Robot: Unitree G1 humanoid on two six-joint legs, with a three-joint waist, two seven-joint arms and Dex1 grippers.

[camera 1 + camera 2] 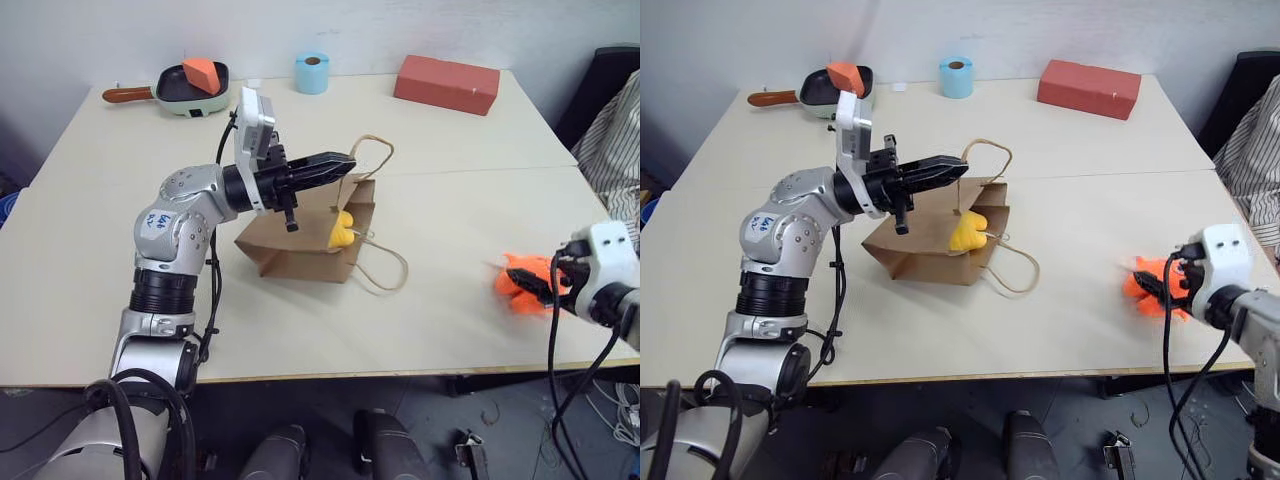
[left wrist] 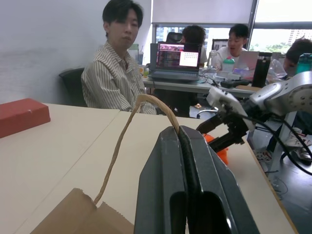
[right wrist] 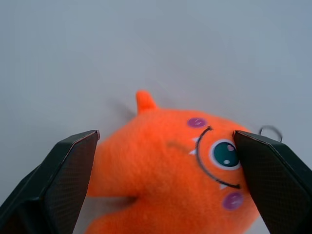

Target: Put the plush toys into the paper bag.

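Observation:
The brown paper bag [image 1: 300, 245] lies on its side at the table's middle, mouth toward the right. The yellow plush toy [image 1: 343, 230] sits in that mouth. My left gripper [image 1: 345, 160] hovers over the bag, shut on one twine handle [image 2: 127, 127], which arcs up from the bag's edge to the fingertips. The second handle [image 1: 385, 268] lies loose on the table. The orange plush toy [image 3: 170, 165] rests near the table's right edge. My right gripper [image 3: 165, 136] is open, with one finger on each side of the toy's face.
At the back of the table are a pan [image 1: 172, 93] holding an orange wedge block [image 1: 203, 72], a blue tape roll [image 1: 312, 72] and a red-brown brick [image 1: 446, 84]. A person in a striped shirt [image 1: 615, 150] sits by the right edge.

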